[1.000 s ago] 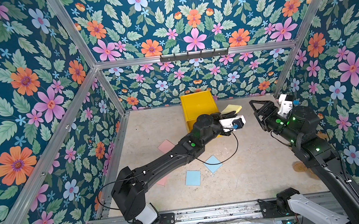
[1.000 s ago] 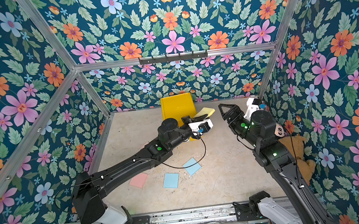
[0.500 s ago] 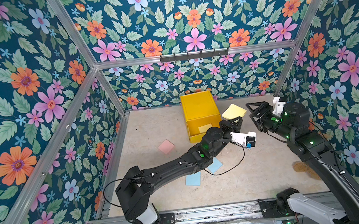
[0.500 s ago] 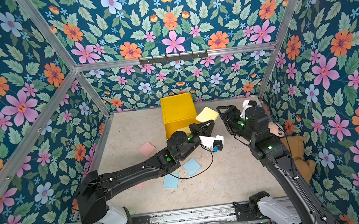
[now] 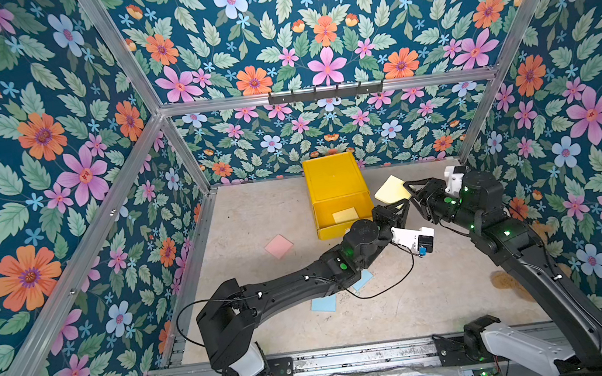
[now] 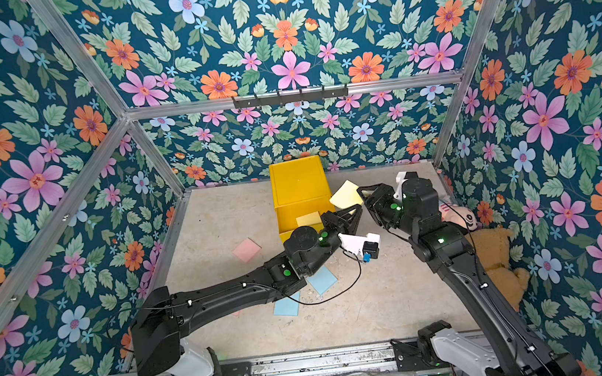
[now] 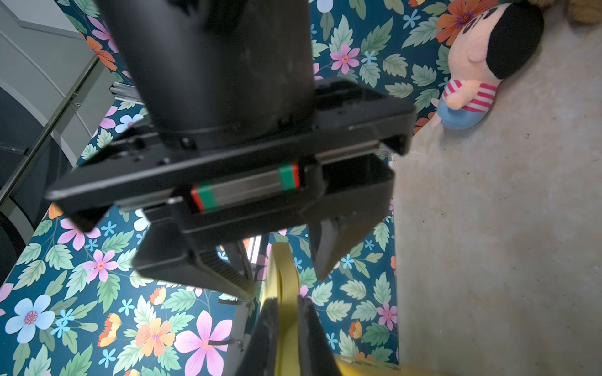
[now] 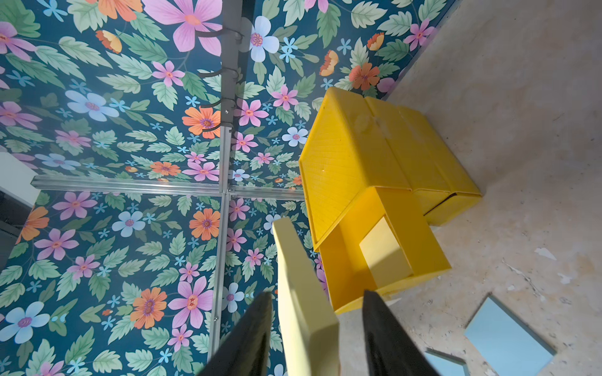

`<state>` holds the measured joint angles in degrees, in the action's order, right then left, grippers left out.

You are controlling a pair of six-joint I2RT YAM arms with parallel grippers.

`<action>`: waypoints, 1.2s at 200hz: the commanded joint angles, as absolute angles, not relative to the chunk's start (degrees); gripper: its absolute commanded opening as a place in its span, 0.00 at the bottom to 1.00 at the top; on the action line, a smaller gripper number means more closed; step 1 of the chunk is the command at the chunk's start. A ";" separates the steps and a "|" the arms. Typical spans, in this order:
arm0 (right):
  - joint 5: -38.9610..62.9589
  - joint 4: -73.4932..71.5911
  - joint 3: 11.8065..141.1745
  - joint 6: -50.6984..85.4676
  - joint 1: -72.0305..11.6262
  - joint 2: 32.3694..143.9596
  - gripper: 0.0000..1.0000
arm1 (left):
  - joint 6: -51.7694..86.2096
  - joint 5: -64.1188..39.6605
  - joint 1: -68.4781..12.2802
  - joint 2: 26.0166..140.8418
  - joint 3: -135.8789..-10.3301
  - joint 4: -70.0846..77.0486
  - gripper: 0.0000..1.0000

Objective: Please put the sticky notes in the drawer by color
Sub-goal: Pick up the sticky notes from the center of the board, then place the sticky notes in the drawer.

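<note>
Left end effector (image 7: 282, 314), on an arm stretched low over the table (image 5: 439, 296), is clamped on a pale yellow square paper sticky-note pad (image 5: 391, 188) held just beside the bright yellow plastic drawer cabinet (image 5: 331, 177); right end effector (image 8: 316, 294) is set astride it, jaws apart.

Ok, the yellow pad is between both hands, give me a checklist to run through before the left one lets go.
1. Left hand clamped on the yellow pad: ok.
2. Pad sits between the right hand's fingers: ok.
3. Right hand closed on it: not ok, gaps show beside the pad.
4. Top drawer open: ok.
5. Colour matches: ok, another yellow pad lies inside.
6. Way to the drawer free: cannot tell, the left arm stands close to its front.
</note>
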<state>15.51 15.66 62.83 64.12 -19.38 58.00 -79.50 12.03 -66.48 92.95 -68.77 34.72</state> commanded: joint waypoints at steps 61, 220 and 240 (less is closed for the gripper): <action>16.92 13.77 62.01 63.81 -19.16 57.86 0.03 | -78.70 12.87 -66.72 92.85 -68.12 38.06 0.00; 7.50 14.98 67.22 54.15 -22.98 65.32 0.00 | -15.96 10.79 -53.01 55.80 -45.02 17.95 0.99; 3.78 15.68 69.34 50.44 -27.63 68.03 0.00 | -3.10 10.16 -44.29 51.52 -43.00 16.43 1.00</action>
